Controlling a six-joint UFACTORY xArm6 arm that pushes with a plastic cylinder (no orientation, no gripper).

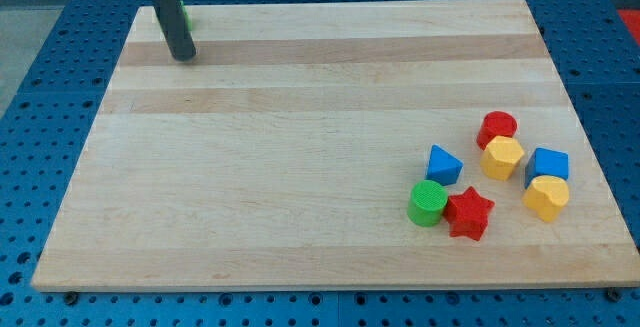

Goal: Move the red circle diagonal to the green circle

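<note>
Standing near the top left corner of a pale wooden board [300, 147], a dark rod comes down from the view's top, and my tip [183, 57] meets the board there. A small green block [186, 14] peeks out from behind the rod, mostly hidden, so its shape cannot be told. The rod has no claw to open or close; it holds nothing.

All other blocks sit clustered at the board's lower right, well apart from my tip. The red circle [497, 125] lies at the top of that cluster, touching a yellow hexagon [502, 157] just below it. Right of the hexagon is a blue block [548, 163], with a yellow heart-like block [546, 197] touching its lower edge. Left of the hexagon sits a blue triangle [444, 164]. Below the triangle, the green circle [427, 203] rests against a red star [469, 213] on its right.

The red circle is up and to the right of the green circle, with the triangle and hexagon between them. The board lies on a blue perforated table [40, 77]. No containers appear anywhere.
</note>
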